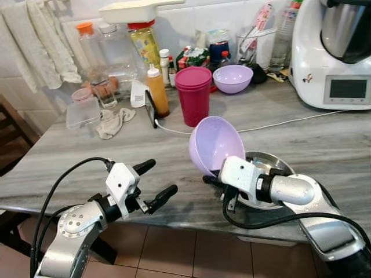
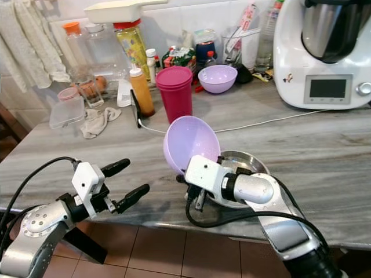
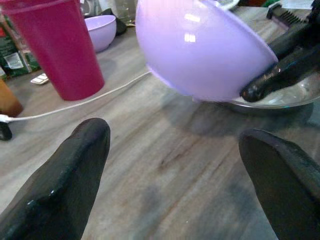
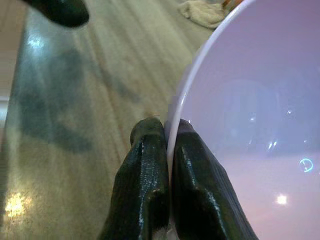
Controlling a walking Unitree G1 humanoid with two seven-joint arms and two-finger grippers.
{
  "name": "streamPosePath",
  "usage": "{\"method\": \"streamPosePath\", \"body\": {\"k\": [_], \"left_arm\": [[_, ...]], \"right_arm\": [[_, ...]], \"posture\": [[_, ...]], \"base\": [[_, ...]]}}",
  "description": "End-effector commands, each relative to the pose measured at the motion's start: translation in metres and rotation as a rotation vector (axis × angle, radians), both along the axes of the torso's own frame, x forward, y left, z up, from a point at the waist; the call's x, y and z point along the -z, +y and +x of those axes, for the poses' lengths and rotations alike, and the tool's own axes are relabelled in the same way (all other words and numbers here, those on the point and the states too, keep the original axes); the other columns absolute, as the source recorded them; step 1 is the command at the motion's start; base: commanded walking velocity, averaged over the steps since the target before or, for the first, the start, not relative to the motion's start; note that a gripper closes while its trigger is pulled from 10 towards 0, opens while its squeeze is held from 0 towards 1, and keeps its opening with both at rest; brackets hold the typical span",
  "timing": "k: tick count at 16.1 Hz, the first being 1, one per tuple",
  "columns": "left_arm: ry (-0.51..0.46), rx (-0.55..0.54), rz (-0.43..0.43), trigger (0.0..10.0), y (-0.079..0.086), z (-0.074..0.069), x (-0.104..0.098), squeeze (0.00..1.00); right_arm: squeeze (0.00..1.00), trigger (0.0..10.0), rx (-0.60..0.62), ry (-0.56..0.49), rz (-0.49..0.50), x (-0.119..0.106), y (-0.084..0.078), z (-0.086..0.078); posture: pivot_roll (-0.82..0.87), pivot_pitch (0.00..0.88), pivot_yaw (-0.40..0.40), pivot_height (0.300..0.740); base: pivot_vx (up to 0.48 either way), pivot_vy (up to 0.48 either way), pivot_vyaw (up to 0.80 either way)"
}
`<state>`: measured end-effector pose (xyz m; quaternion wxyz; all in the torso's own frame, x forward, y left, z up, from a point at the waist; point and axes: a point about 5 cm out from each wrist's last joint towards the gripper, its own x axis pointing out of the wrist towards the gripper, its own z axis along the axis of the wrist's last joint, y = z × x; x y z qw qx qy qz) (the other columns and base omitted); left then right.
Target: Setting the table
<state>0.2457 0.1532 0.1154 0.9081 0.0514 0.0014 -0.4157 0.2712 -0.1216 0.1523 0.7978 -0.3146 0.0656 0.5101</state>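
Observation:
A lilac plastic bowl [image 1: 213, 143] hangs tilted on its side just above the grey marble counter [image 1: 324, 145]. My right gripper [image 1: 210, 179] is shut on its lower rim, one finger [image 4: 145, 170] outside and one inside. To the right of the lilac bowl a shallow steel bowl [image 1: 262, 160] rests on the counter near the front edge. My left gripper [image 1: 162, 176] hovers open at the counter's front edge, left of the lilac bowl, with nothing between its fingers [image 3: 75, 170]. The held bowl [image 3: 200, 50] is in front of it.
A magenta tumbler [image 1: 193, 95] and a second lilac bowl [image 1: 232, 78] stand further back. A white kitchen machine [image 1: 333, 52] fills the back right, and a phone cable [image 1: 290, 121] crosses the counter. Bottles [image 1: 145, 43], a phone [image 1: 151, 109], a cloth [image 1: 113, 121] and a plastic box [image 1: 83, 110] crowd the back left.

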Motion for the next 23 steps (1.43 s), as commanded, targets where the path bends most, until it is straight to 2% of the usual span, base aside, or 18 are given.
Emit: {"method": "streamPosePath", "body": {"k": [1,4,12,13,14,15,17,18,19,23], "left_arm": [[0.001,-0.003,0.016,10.0,0.004,0.0,-0.001,0.0],[0.006,0.0,0.012,10.0,0.003,-0.001,0.0,0.0],[0.021,0.0,0.006,10.0,0.002,-0.004,0.003,0.0],[0.023,-0.002,0.005,10.0,0.002,-0.004,0.003,0.0],[0.025,-0.001,0.004,10.0,0.003,-0.005,0.004,0.0],[0.025,-0.001,0.004,10.0,0.003,-0.005,0.004,0.0],[0.025,0.0,0.004,10.0,0.003,-0.006,0.005,0.0],[0.025,0.004,0.003,10.0,0.002,-0.006,0.006,0.0],[0.025,0.007,0.005,10.0,0.002,-0.006,0.006,0.0],[0.023,0.005,0.005,10.0,0.0,-0.005,0.006,0.0]], "right_arm": [[0.0,10.0,-0.036,-0.02,-0.012,-0.004,0.003,0.003],[0.0,10.0,-0.033,-0.037,-0.05,-0.005,-0.007,0.014],[0.0,10.0,-0.118,-0.06,-0.113,0.007,-0.004,0.019],[0.04,10.0,-0.117,-0.06,-0.112,0.008,-0.005,0.02],[0.64,10.0,-0.119,-0.064,-0.115,0.01,-0.005,0.02],[0.73,10.0,-0.117,-0.078,-0.118,0.01,-0.005,0.02],[0.78,10.0,-0.113,-0.077,-0.118,0.012,-0.007,0.021],[0.84,10.0,-0.109,-0.08,-0.122,0.012,-0.008,0.022],[1.0,10.0,-0.106,-0.088,-0.127,0.012,-0.01,0.022],[1.0,10.0,-0.094,-0.112,-0.126,0.01,-0.012,0.023]], "posture": [[-0.26,0.019,0.144,0.74],[-0.26,0.021,0.145,0.74],[-0.26,0.027,0.141,0.74],[-0.26,0.027,0.141,0.74],[-0.25,0.028,0.141,0.74],[-0.25,0.029,0.141,0.74],[-0.25,0.029,0.143,0.74],[-0.25,0.029,0.143,0.74],[-0.25,0.028,0.144,0.74],[-0.26,0.027,0.144,0.74]], "base": [[0.0,0.0,0.0],[0.0,0.0,0.0],[0.0,0.0,0.0],[0.0,0.0,0.0],[0.0,0.0,0.0],[0.0,0.0,0.0],[0.0,0.0,0.0],[0.0,0.0,0.0],[0.0,0.0,0.0],[0.0,0.0,0.0]]}}
